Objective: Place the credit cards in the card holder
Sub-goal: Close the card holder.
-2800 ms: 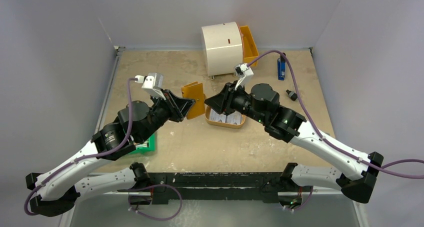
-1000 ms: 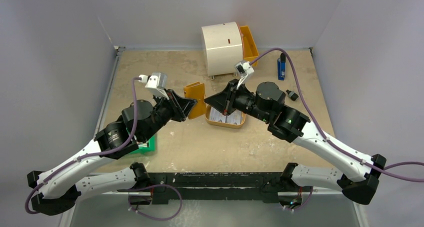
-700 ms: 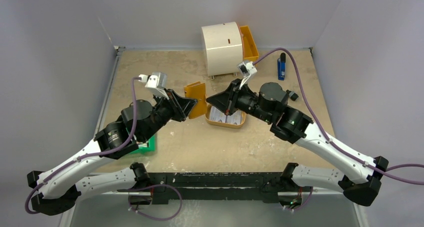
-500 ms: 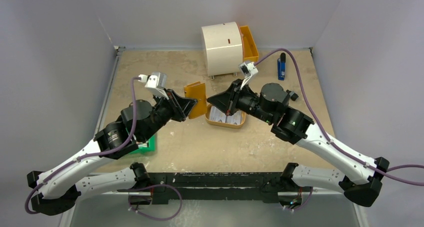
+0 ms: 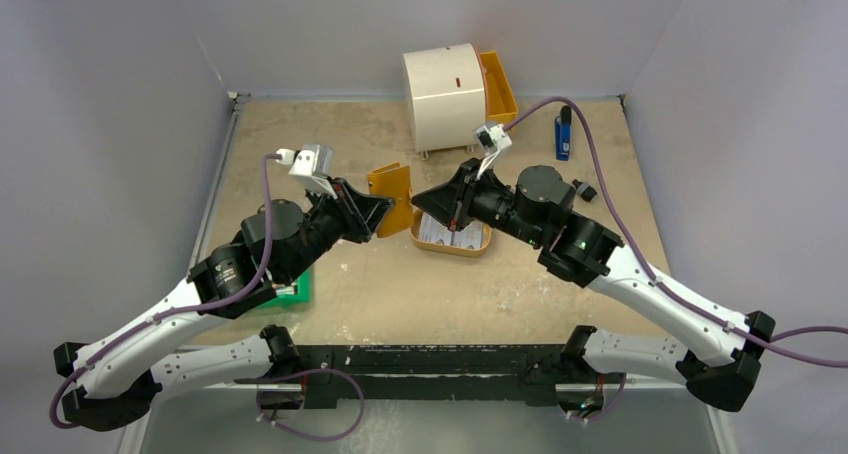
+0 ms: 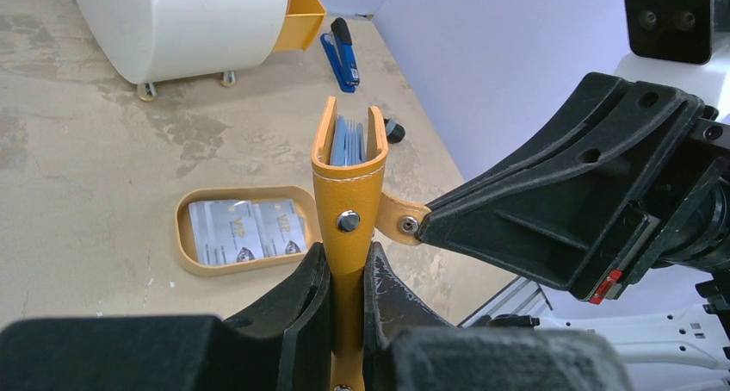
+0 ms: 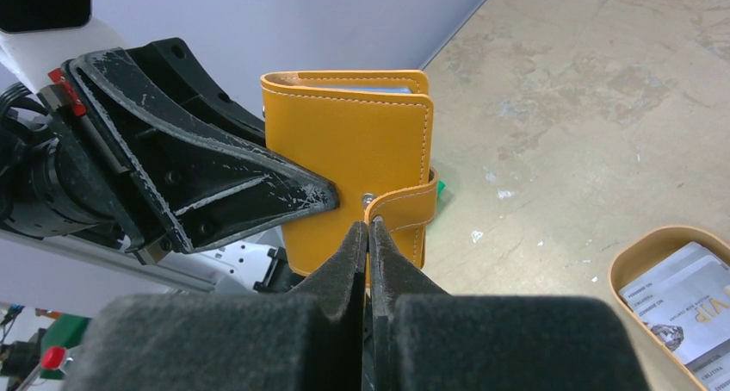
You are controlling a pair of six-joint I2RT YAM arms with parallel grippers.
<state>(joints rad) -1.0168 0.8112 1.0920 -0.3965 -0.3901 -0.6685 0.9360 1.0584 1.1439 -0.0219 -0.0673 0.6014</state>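
My right tool (image 7: 368, 226) edged left, pinching the strap (image 7: 405, 203); my left tool (image 6: 347, 253) clenches the card holder (image 6: 349, 189), open end pointing away.

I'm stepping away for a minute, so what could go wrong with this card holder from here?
The right jaws pinch only the tip of the strap, so it may slip off. The left jaws hold the holder low down; a hard pull could tilt it or drag it out. The cards lie in the tray, and neither arm is free.
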